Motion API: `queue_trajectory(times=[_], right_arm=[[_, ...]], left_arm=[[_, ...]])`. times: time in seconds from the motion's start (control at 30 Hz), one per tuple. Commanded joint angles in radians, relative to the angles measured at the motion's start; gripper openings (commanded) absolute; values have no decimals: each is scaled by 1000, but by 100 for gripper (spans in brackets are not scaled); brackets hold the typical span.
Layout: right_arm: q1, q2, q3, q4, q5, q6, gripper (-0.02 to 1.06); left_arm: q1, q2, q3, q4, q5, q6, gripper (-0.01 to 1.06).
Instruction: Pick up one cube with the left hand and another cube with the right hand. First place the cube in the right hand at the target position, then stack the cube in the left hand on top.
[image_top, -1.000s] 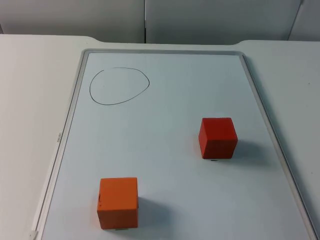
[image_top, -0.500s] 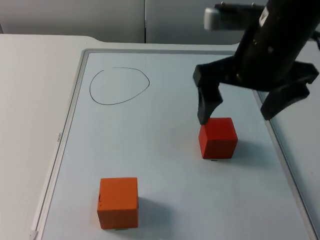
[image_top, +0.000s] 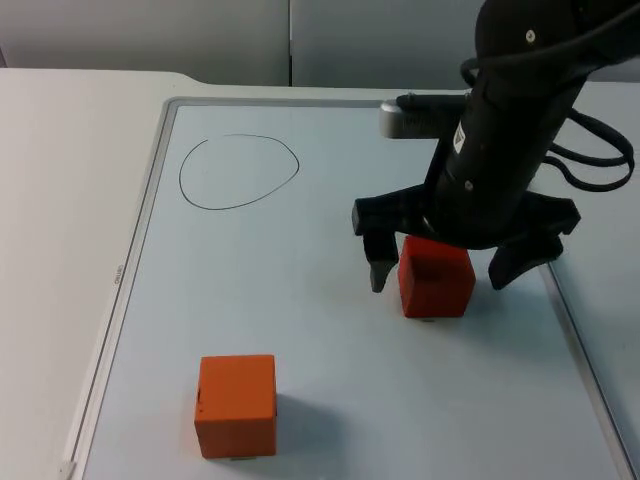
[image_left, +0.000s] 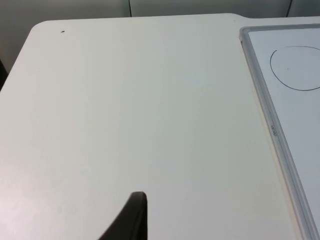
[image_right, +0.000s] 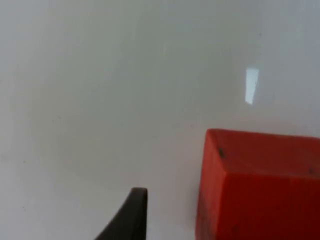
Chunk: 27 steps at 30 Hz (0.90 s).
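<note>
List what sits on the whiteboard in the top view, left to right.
Orange cube → drawn circle → red cube, with the right tool open astride it.

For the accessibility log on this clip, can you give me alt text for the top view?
The right gripper, jaws open, straddles a red cube on a whiteboard lying flat on a white table. An orange cube sits nearer the camera, to the left, and a hand-drawn circle marks the board's far left corner.
</note>
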Motion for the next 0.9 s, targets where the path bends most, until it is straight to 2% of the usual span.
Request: queue_trajectory(times=[0.0,0.07,0.1,0.13,0.17,0.23,0.27,0.37,0.53,0.7,0.73,0.8,0.87], right_arm=[[4,1,-8,-4,-21,10,99],[4,1,-8,-4,-25,11,90],[4,1,-8,-4,-25,11,90],[4,1,-8,-9,-25,27,80],[4,1,-8,-31,-23,52,64],[4,1,-8,-42,-11,73,40],[4,1,-8,-42,-11,73,40],[4,-3,-8,-64,10,46,-1],[4,-68,-32,-64,67,-49,0],[4,-275,-134,-40,196,-277,0],[4,-275,-134,-40,196,-277,0],[4,-395,-171,-20,242,-386,0],[4,-421,-174,-20,251,-401,0]], left_arm=[[0,-5,7,0,-8,-4,105],[0,-5,7,0,-8,-4,105],[0,-5,7,0,-8,-4,105],[0,-5,7,0,-8,-4,105],[0,-5,7,0,-8,-4,105],[0,-5,7,0,-8,-4,105],[0,-5,7,0,-8,-4,105],[0,-5,7,0,-8,-4,105],[0,-5,7,0,-8,-4,105],[0,-5,7,0,-8,-4,105],[0,-5,7,0,-8,-4,105],[0,-5,7,0,-8,-4,105],[0,-5,7,0,-8,-4,105]])
